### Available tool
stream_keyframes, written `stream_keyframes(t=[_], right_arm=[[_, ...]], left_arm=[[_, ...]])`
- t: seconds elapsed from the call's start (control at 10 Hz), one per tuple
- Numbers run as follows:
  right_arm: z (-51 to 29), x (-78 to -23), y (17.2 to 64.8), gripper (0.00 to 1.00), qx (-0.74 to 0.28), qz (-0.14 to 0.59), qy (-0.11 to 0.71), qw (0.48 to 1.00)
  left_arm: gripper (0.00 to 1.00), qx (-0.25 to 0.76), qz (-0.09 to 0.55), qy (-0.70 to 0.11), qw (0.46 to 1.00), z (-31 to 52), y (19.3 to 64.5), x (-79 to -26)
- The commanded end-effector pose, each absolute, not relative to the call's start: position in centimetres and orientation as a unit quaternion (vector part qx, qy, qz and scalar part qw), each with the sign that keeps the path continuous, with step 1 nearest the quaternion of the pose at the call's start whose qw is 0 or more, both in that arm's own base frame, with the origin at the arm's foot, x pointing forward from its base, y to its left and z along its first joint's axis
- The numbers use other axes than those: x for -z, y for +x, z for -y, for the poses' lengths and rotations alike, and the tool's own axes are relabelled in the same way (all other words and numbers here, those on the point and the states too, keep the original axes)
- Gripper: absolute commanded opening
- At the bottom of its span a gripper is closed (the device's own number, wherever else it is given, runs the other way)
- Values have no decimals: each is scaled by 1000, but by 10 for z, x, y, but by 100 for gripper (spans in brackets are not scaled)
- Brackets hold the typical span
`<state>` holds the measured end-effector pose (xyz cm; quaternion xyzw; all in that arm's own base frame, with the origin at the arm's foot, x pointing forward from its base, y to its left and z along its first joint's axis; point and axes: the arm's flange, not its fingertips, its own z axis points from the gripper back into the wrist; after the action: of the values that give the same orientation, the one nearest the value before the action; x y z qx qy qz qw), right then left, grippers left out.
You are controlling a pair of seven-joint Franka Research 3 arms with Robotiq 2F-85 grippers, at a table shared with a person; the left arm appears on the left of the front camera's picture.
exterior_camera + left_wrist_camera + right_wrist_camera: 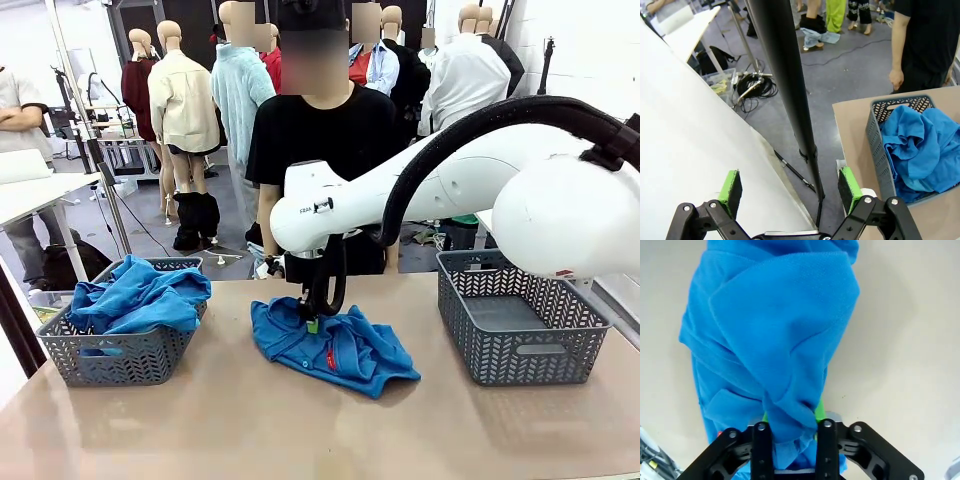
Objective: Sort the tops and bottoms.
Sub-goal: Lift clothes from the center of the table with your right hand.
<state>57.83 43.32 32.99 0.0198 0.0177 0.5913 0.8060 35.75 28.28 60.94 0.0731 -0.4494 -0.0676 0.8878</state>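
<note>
At the near middle of the table [200,420], the right gripper [313,318] is pressing down onto the blue top [335,348], and its fingers [761,440] are pinching a bunched fold of that fabric between the green pads. From the right wrist view the top is spreading away from the jaws in thick folds over the pale tabletop, and a small red tag [331,360] is showing on the cloth in the front view. Off to the robot's left, the left gripper [790,187] is hanging beyond the table edge over the floor, fingers spread wide and holding nothing. Just beside it, the left basket [120,355] is sitting heaped with more blue tops [140,297]. Over on the right, the right basket [520,320] is standing well apart. Farther back, a person [320,140] in a black shirt is standing at the far side.
</note>
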Motion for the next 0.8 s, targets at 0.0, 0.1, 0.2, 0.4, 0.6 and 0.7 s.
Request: stream_keyframes(t=[0.0, 0.1, 0.2, 0.4, 0.6, 0.7], right_arm=[[-431, -336, 572, 0, -586, -22, -5, 810], [-432, -338, 572, 0, -588, -22, -6, 808], [-433, -340, 571, 0, -590, -23, -7, 807], [-437, -354, 569, 0, -600, -30, -20, 799], [-440, -393, 561, 0, -593, -20, -59, 803], [-437, -419, 556, 0, -582, -7, -73, 810]], left_arm=[[100, 62, 449, 76, 888, -284, 359, -612], [100, 62, 449, 76, 888, -284, 359, -612], [100, 62, 449, 76, 888, -284, 359, -612], [100, 62, 449, 76, 888, -284, 359, -612], [100, 62, 449, 76, 888, -284, 359, -612], [100, 62, 449, 76, 888, -284, 359, -612]])
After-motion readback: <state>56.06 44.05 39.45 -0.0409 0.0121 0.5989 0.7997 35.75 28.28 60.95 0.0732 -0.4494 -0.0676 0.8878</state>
